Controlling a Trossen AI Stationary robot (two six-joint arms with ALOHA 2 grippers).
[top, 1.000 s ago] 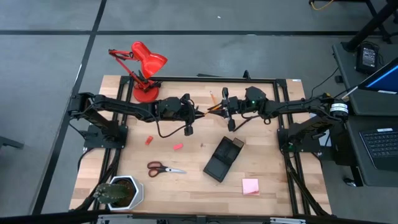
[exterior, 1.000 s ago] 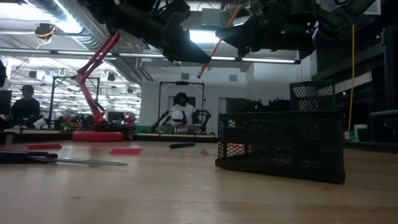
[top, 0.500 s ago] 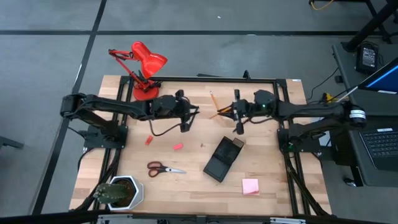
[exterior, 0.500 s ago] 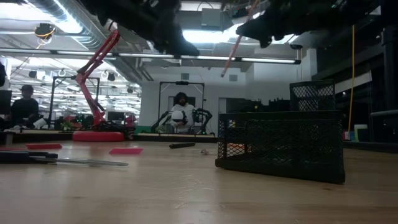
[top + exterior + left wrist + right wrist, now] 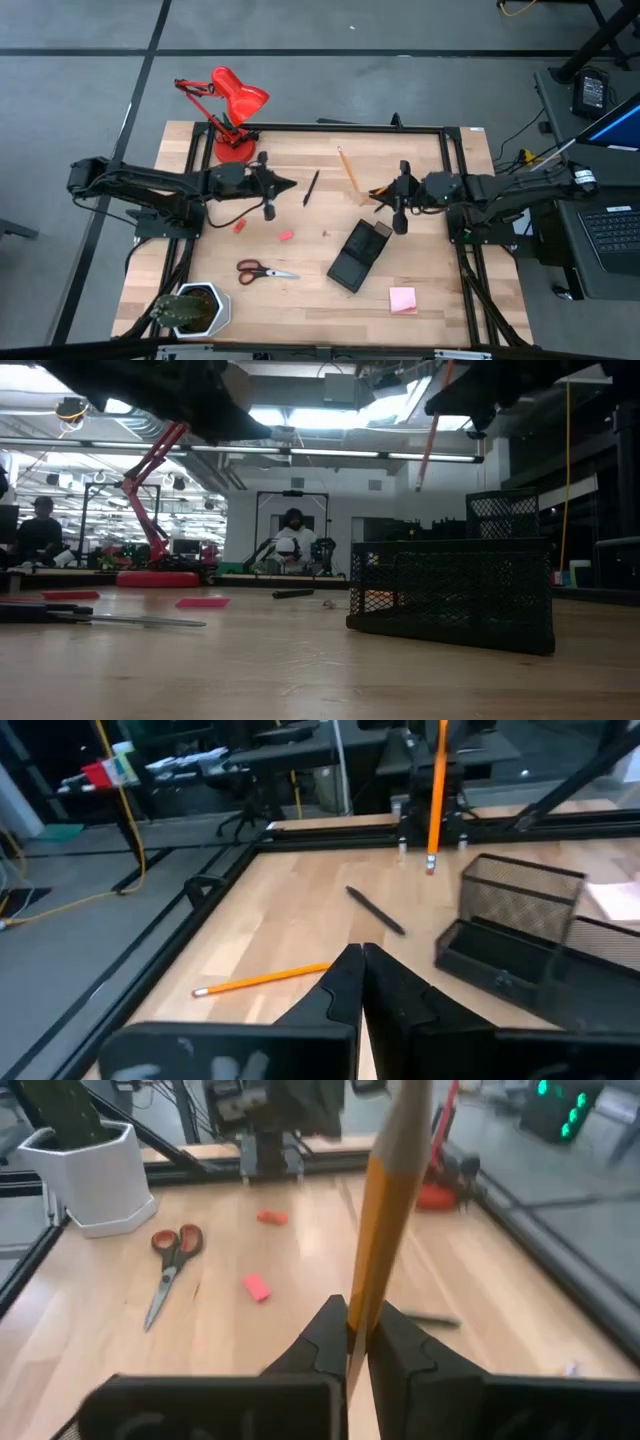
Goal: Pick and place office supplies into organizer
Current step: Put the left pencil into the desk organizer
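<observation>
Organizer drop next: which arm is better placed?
Right. The right gripper holds a pencil and hangs just beside the organizer; the left gripper is shut, empty and farther away.

The organizer (image 5: pixel 359 254) is a black mesh tray with compartments, lying slantwise on the table right of centre, toward the front edge. A pink sticky-note pad (image 5: pixel 403 299) lies flat just beyond its front-right corner, nearer the front edge. Red-handled scissors (image 5: pixel 264 270) lie flat, blades closed, left of the organizer. Two small red eraser pieces (image 5: pixel 286 236) rest apart near the table's left-centre. A black pen (image 5: pixel 311 187) lies near the middle, toward the back. One orange pencil (image 5: pixel 347 167) lies by the back edge; a second pencil (image 5: pixel 385 1220) is clamped upright, raised above the table.
</observation>
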